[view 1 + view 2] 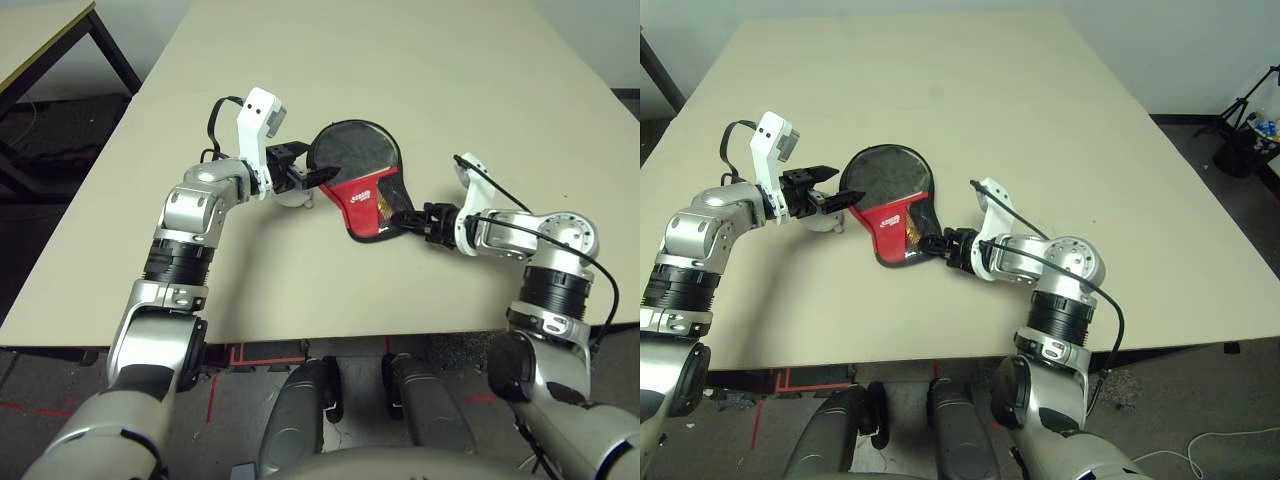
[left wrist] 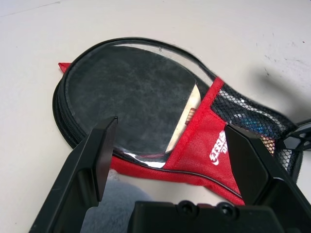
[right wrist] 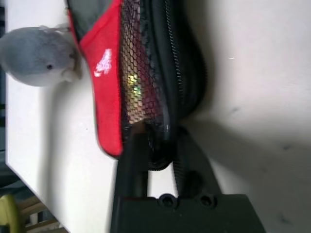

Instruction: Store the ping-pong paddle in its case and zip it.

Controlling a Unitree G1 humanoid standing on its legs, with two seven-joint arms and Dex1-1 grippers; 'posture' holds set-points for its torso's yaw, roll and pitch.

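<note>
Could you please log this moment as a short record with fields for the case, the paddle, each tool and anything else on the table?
case: flat on the table, round end closed
paddle: inside the case, black face showing through the clear window
left tool: open, at the case's round end, holding nothing
right tool: shut on the case's narrow end
other: grey plush toy beside the case, under the left tool
</note>
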